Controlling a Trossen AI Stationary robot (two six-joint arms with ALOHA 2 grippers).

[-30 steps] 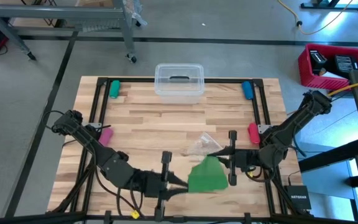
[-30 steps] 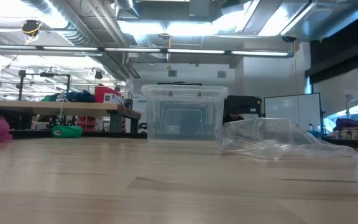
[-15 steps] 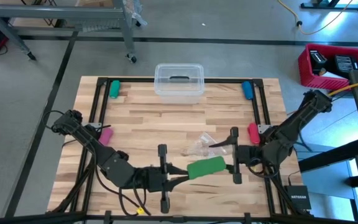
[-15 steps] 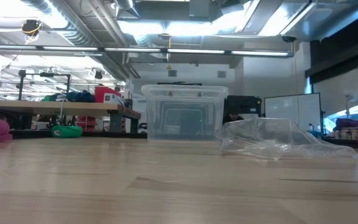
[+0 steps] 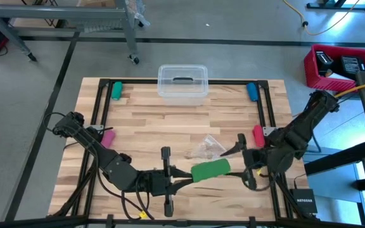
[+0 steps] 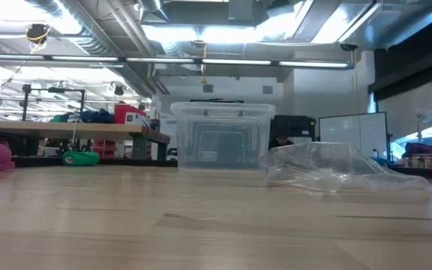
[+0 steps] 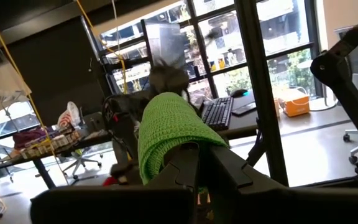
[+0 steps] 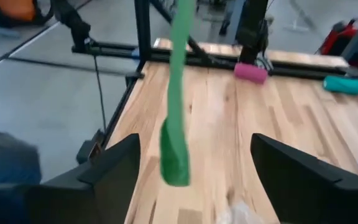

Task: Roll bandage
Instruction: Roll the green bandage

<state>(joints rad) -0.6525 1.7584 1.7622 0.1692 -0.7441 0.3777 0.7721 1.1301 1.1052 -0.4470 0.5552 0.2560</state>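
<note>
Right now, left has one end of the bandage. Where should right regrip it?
Judging by its pose, take the bandage's free end, from the right side. It hangs loose from the shut left gripper toward the open right gripper, with nothing between them.

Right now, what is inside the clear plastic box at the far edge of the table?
Through the clear box walls, nothing shows inside; it looks empty. The floor is partly hidden under the lid's dark handle.

Bandage (image 7: pixel 166 134): near end hidden between the left gripper's (image 7: pixel 199 163) dark fingers in the left wrist view; contact point not visible. In the right wrist view its upper end is cut off by the frame edge, the strip blurred. Low view shows neither bandage nor arms.
</note>
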